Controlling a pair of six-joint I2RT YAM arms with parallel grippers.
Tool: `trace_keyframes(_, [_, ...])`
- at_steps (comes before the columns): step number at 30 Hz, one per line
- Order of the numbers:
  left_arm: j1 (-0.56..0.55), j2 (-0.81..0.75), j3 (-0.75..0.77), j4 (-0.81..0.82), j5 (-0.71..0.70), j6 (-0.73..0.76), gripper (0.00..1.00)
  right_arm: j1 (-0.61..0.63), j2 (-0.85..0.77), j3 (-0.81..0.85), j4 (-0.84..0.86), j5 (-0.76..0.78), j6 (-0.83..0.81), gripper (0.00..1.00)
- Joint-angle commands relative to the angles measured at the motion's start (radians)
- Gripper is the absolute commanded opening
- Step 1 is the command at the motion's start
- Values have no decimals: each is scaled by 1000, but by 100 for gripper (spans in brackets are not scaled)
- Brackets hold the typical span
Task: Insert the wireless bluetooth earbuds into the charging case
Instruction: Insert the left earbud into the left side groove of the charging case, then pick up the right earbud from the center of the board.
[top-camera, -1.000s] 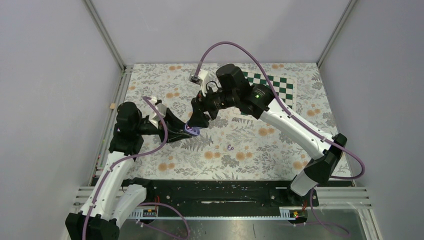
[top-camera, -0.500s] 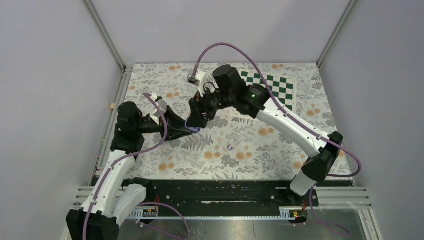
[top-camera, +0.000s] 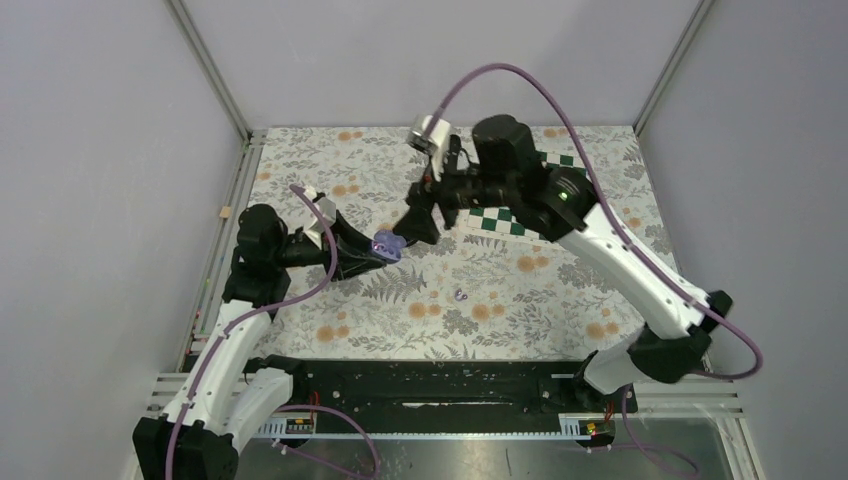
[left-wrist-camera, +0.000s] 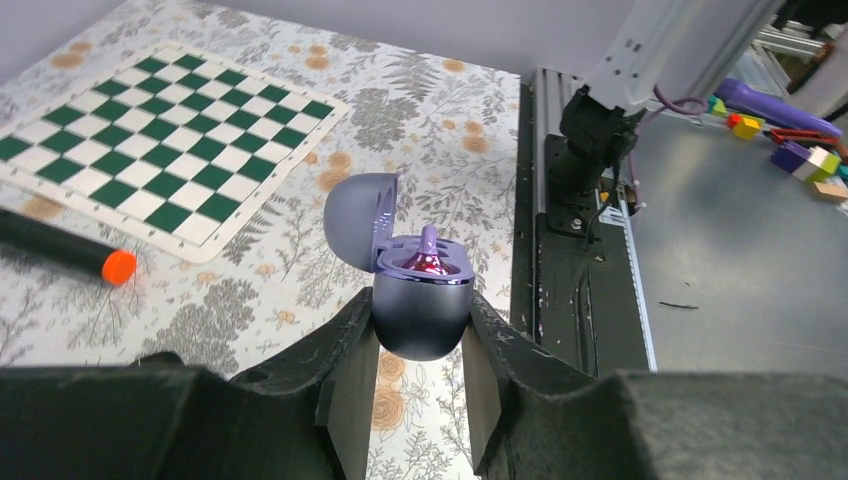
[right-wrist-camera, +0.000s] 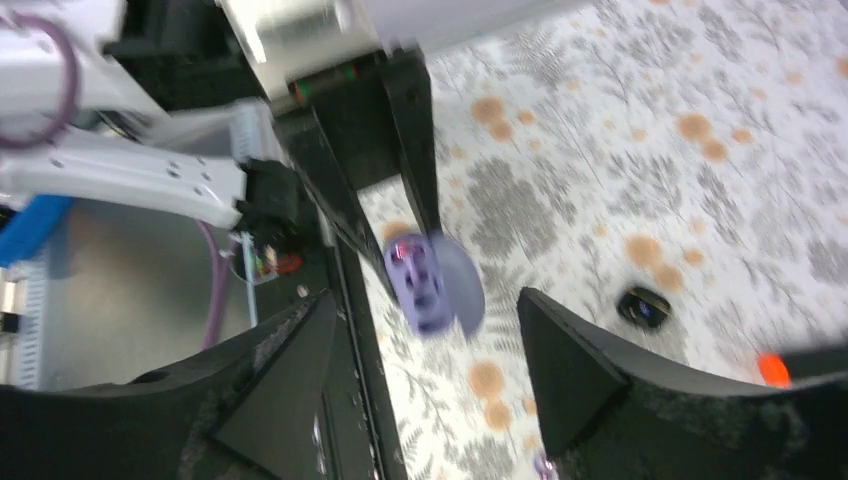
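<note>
My left gripper (top-camera: 378, 256) is shut on the lower half of a lilac-purple charging case (top-camera: 386, 246) and holds it above the table, lid open. In the left wrist view the case (left-wrist-camera: 420, 305) sits between my fingers (left-wrist-camera: 350, 345), and a lilac earbud (left-wrist-camera: 429, 243) stands in its red-lined well beside the raised lid (left-wrist-camera: 355, 215). My right gripper (top-camera: 413, 227) is open and empty, just up and right of the case. Its wrist view looks down on the case (right-wrist-camera: 425, 285). A second lilac earbud (top-camera: 459, 295) lies loose on the table and also shows in the right wrist view (right-wrist-camera: 545, 466).
A green chessboard (left-wrist-camera: 160, 140) lies at the back right, partly under the right arm. A black microphone with an orange end (left-wrist-camera: 60, 250) rests by it. A small black oval item (right-wrist-camera: 643, 306) lies on the floral cloth. The black base rail (top-camera: 430, 385) runs along the near edge.
My right gripper has pulled back up and to the right, off the case, and its arm has swung right. The left gripper still holds the case in nearly the same place.
</note>
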Motion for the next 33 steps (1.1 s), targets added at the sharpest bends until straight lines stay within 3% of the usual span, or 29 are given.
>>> trace_keyframes(1, [5, -28, -17, -23, -119, 10, 0, -12, -152, -247, -48, 284, -50, 70])
trace_keyframes(3, [15, -46, -15, -76, -184, 17, 0, -15, -188, -367, -70, 471, 20, 62])
trace_keyframes(6, [36, -70, -13, -175, -302, 19, 0, -14, -202, -523, -105, 451, 89, 41])
trace_keyframes(10, [66, -99, -37, -220, -397, 5, 0, -11, -143, -680, -70, 373, 115, 26])
trace_keyframes(14, [81, -138, -89, -170, -443, -48, 0, -4, -52, -757, 1, 376, 107, 26])
trace_keyframes(20, [84, -209, -140, -128, -467, -125, 0, -4, 75, -724, 42, 370, 103, 23])
trace_keyframes(33, [98, -284, -117, -225, -460, -87, 0, -6, 235, -673, 72, 435, 92, 24])
